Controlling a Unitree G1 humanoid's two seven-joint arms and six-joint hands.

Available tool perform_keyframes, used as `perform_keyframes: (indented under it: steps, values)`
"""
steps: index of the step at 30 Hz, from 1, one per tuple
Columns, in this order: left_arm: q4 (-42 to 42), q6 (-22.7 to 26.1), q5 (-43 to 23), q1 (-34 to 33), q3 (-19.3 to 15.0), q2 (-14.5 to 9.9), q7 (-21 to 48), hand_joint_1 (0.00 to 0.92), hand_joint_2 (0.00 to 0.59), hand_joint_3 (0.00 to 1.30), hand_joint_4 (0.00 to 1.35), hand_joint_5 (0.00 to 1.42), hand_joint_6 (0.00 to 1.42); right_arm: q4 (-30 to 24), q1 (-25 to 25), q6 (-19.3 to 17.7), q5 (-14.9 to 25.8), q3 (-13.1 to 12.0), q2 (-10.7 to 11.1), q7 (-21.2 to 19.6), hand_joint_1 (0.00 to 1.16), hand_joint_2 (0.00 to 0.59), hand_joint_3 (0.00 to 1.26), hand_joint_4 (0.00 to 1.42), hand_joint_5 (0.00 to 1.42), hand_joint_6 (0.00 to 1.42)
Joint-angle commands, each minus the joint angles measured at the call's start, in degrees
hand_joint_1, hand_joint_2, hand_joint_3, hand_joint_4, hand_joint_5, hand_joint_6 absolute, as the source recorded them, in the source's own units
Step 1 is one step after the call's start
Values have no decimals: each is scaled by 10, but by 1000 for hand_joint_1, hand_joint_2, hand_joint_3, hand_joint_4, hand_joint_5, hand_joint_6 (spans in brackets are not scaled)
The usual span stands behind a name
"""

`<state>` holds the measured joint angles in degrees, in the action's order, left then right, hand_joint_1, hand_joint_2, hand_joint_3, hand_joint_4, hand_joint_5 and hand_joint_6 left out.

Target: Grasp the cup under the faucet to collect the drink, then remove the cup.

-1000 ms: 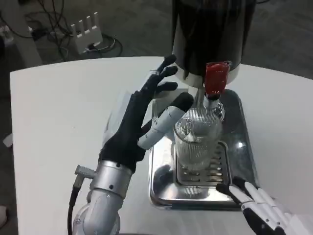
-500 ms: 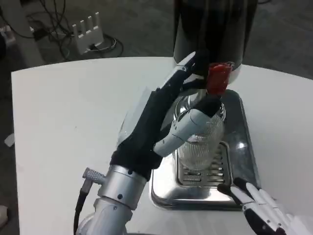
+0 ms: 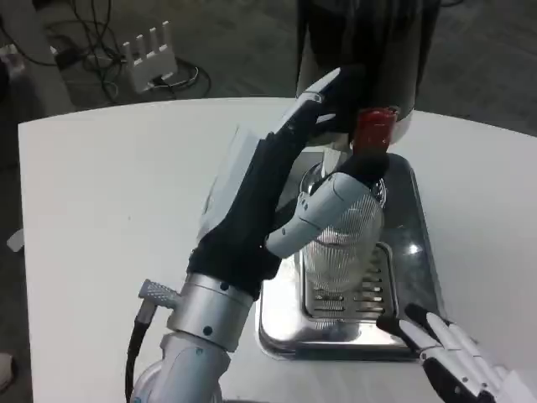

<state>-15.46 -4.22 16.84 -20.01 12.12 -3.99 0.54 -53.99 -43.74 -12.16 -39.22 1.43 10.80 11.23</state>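
- Where the picture's lower right corner cut it off, the right robot hand (image 3: 457,357) lay low over the white tabletop (image 3: 109,193), its fingers stretched out side by side and holding nothing, their dark tips just beside the near right corner of the metal drip tray (image 3: 281,323).
- The left forearm (image 3: 197,332) rose from the lower edge, silver at the wrist, and reached toward the tray.
- The ribbed clear cup (image 3: 344,248) stood upright on the slotted grate of the tray, directly below the red faucet tap (image 3: 373,134).
- The left robot hand (image 3: 281,201) was at the cup's left side: its thumb was above the cup, at the red tap, not touching the glass, while the other fingers extended past the cup's far side toward the dispenser.
- The dark dispenser body (image 3: 365,46) stood at the tray's far end.
- A white router with antennas stood on the floor beyond the tabletop.
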Motion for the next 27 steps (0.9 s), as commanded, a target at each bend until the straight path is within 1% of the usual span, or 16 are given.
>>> perform_keyframes:
  steps: [1,4,8,15,20,25,27]
  values:
    - [16,7,9,-27,0,5,0,0,34,199,174,282,256,3,-8,-8,3,0,-2,-7,447,463,114,0,0,0]
    - [43,5,7,-54,6,6,7,0,24,159,124,226,219,5,-8,-7,3,0,-2,-6,446,463,114,0,0,0]
    - [62,-1,7,-71,12,8,8,0,20,144,95,206,195,4,-9,-8,5,-4,-3,-8,444,464,114,0,0,0]
    - [88,-6,0,-86,22,9,16,0,18,144,92,201,183,6,-7,-8,8,-2,-4,-8,440,461,114,0,0,0]
    - [98,-23,0,-90,32,9,21,0,19,150,99,208,186,10,-2,-6,8,-1,-4,-6,436,457,114,0,0,0]
    - [103,-35,13,-94,39,0,25,0,19,153,101,211,189,12,5,-3,7,2,-4,-4,432,456,114,0,0,0]
    - [107,-42,20,-97,42,-9,30,0,19,154,101,211,190,14,10,-2,6,4,-4,-3,431,456,114,0,0,0]
